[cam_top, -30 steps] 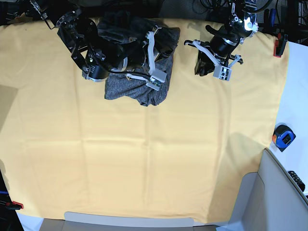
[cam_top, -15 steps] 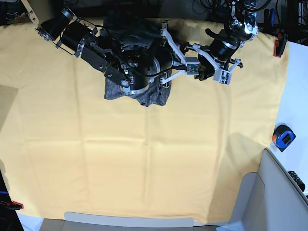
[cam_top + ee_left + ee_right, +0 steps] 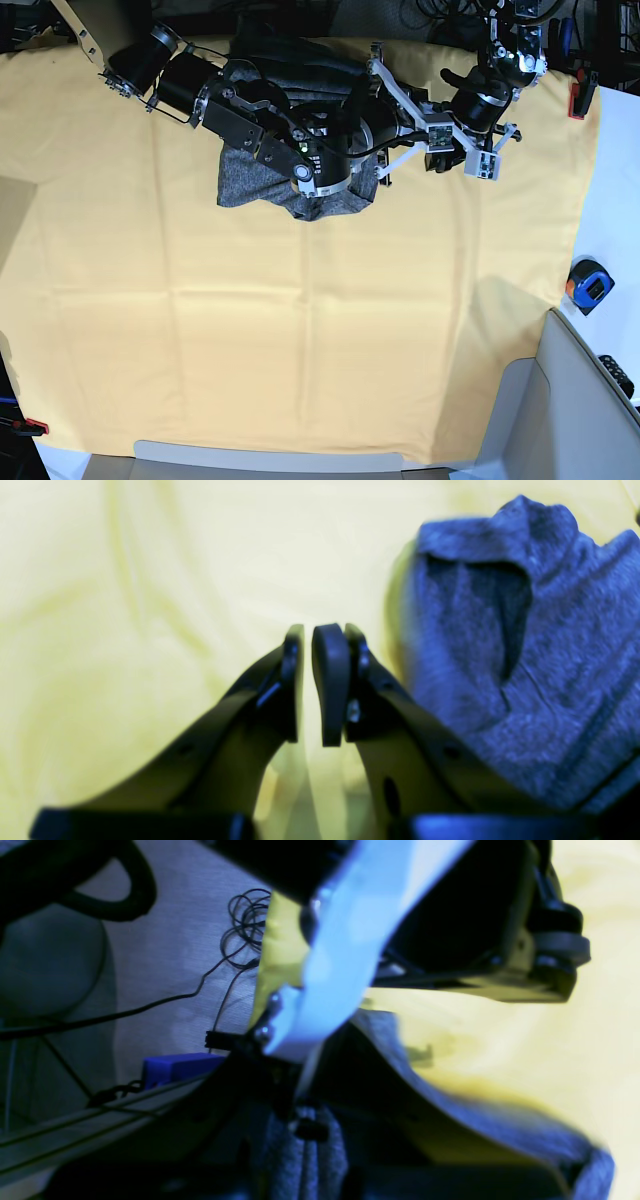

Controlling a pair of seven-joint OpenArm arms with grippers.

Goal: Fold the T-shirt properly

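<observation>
- Your T-shirt (image 3: 250,180) is bunched in a heap at the far side of the counter, on the yellow sheet (image 3: 300,330), a bit left of centre.
- The right arm (image 3: 250,110) lies across the heap and covers most of it. Grey knit shows at its near-left edge.
- Right pincer (image 3: 400,130): at the heap's right edge. The base view shows white fingers, and it's pinched shut.
- Left pincer (image 3: 306,680): pads nearly pressed together with a thin slit between them, nothing held. It sits over bare sheet with the T-shirt (image 3: 525,655) just to its right, not touching.
- Tape measure (image 3: 588,284) sits off the sheet at the right, well apart.
</observation>
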